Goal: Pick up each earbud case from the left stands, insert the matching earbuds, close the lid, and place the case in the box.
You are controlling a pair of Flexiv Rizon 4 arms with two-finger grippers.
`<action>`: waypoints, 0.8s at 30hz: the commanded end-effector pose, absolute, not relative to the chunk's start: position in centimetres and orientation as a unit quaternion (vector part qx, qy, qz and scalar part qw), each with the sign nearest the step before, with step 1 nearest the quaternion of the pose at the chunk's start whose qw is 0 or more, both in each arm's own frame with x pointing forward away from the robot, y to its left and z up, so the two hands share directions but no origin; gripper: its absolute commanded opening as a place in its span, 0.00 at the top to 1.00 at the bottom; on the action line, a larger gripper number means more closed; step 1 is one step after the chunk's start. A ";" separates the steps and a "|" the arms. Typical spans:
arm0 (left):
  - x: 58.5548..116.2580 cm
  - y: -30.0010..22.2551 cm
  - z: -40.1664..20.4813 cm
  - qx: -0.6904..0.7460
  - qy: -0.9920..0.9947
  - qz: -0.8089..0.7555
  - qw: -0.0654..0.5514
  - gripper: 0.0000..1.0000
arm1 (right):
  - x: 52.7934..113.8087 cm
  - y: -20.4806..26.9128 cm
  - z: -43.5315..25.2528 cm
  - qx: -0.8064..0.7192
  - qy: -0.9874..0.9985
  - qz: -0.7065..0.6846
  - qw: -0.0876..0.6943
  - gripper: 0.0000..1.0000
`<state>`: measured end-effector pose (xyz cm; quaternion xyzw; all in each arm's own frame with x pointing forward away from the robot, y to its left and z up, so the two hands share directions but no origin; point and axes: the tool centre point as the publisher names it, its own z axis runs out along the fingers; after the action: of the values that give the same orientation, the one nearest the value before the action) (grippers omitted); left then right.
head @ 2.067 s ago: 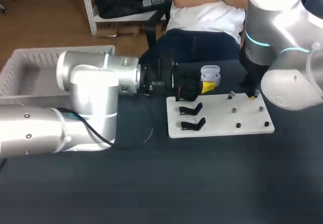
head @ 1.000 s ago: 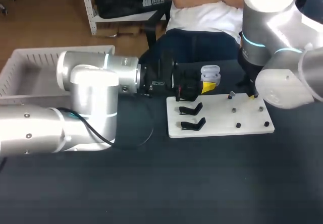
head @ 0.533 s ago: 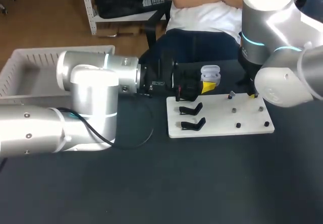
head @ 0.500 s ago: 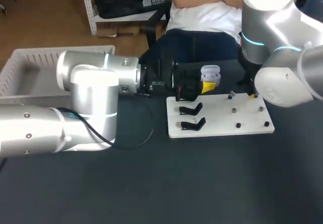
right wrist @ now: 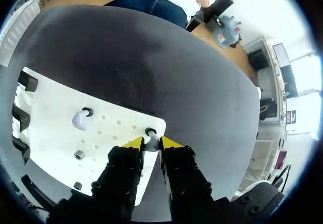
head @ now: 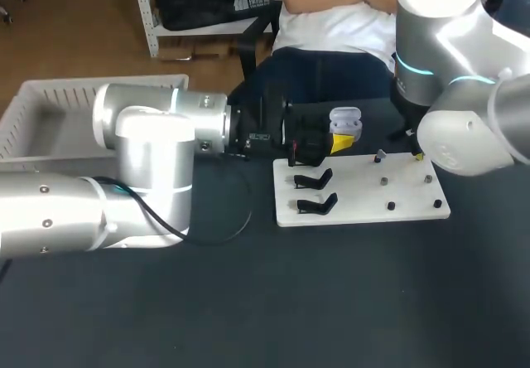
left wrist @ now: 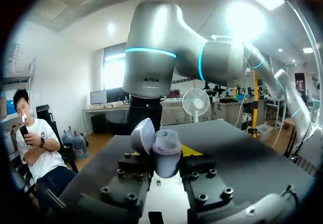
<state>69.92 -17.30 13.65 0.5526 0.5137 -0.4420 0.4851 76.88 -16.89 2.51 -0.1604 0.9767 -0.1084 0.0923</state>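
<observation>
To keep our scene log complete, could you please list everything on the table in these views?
earbud case: one, pale grey, lid open, held above the table just beyond the board's far left corner.
board: one, white, on the table right of the middle.
stands: two clear in the head view, black, on the board's left part.
corner earbud: one, pale grey, at the board's far right corner.
pegged earbud: one, pale lilac, on a peg further left.
pegs: several, dark, on the board's right part.
box: one, white, slatted, at the table's far left.
table: one, dark.
left gripper: yellow-tipped, shut on the earbud case.
right gripper: yellow-tipped, closing on the corner earbud.
</observation>
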 end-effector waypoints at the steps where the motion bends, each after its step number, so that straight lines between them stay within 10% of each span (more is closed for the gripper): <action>1: 69.7 -17.3 13.5 0.550 0.513 -0.440 0.490 1.00 | 76.7 -16.8 2.4 -0.159 0.977 -0.109 0.093 1.00; 24: 69.7 -17.3 13.5 0.550 0.513 -0.440 0.490 1.00 | 71.4 -16.5 13.3 -0.126 0.986 -0.092 0.050 1.00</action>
<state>69.92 -17.30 13.66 0.5527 0.5137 -0.4420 0.4851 72.91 -16.83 10.83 -0.1264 0.9859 -0.0992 0.0459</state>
